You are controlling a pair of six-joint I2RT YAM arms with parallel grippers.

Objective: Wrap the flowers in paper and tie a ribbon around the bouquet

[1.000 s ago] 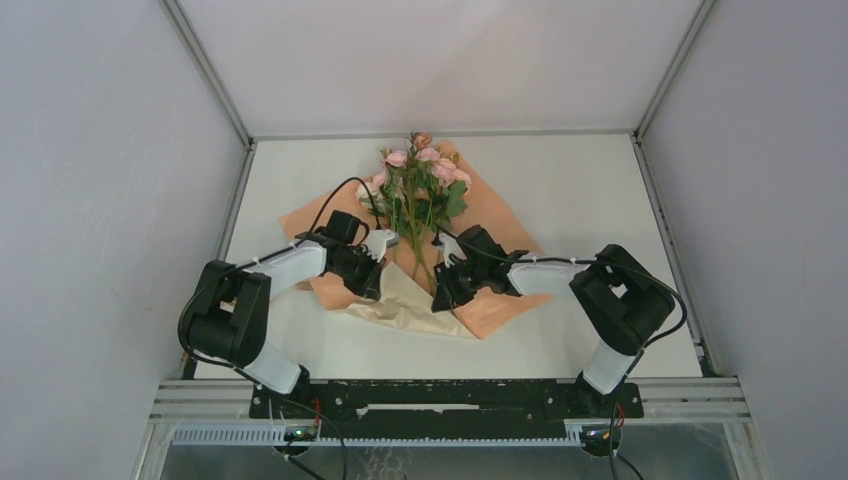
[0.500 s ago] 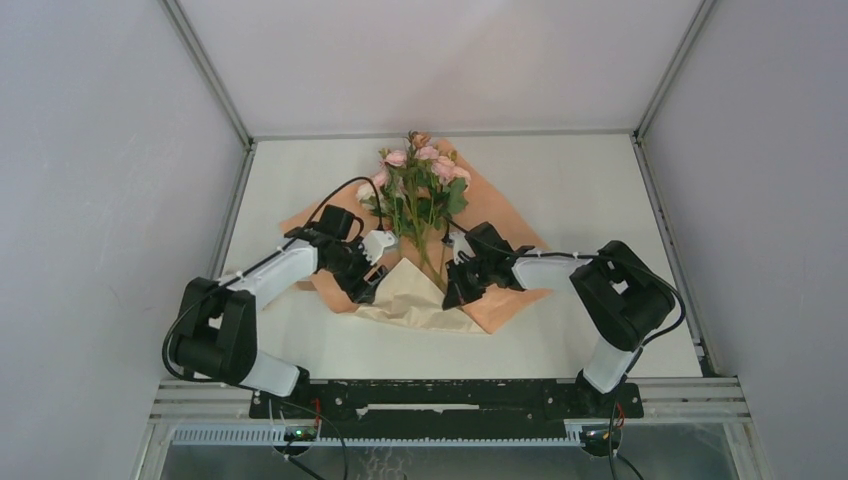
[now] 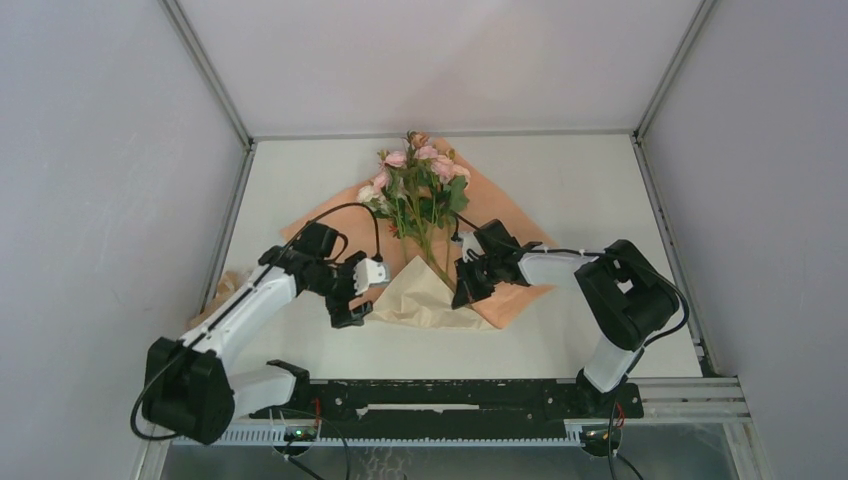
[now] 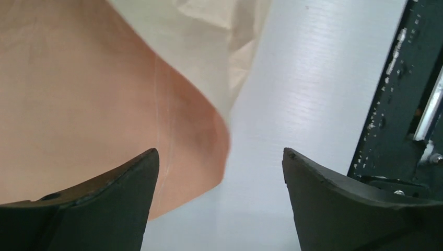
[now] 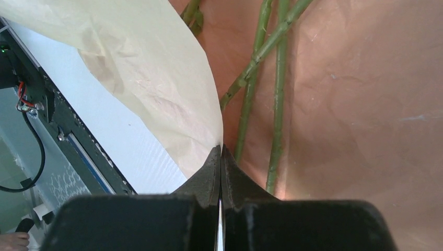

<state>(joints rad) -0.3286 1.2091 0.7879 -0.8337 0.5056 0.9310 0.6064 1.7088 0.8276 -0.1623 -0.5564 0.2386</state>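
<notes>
Left hand [image 3: 362, 296]: released, fingers spread wide with nothing between them. It hangs raised above the near left corner of the paper [image 3: 500, 215], probably so it can take a fresh hold there.
Left hand, wrist view: the peach corner of the paper [image 4: 104, 104] lies under the fingertip on the left of the frame, and bare worktop [image 4: 292, 94] shows in the gap.
Ribbon: likely the limp tan strip [image 3: 228, 284] at the left rim of the worktop, partly behind the left arm and well apart from the bouquet. It is untouched.
Right hand [image 3: 463, 290]: clenched on the paper, pinching the edge of the pale flap [image 5: 156, 78]. This seems meant to keep the fold up over the stems.
Flap: the paper's near corner, turned pale side up toward the middle of the frame [image 3: 420, 295].
Stems [image 5: 277, 104]: they lie on the peach sheet just beside the pinch, with their lower ends tucked under the flap.
Flowers [image 3: 420, 180]: the blooms lie toward the upper middle of the frame and point away.
Stage: wrapping has begun, and the sides are not yet folded over.
</notes>
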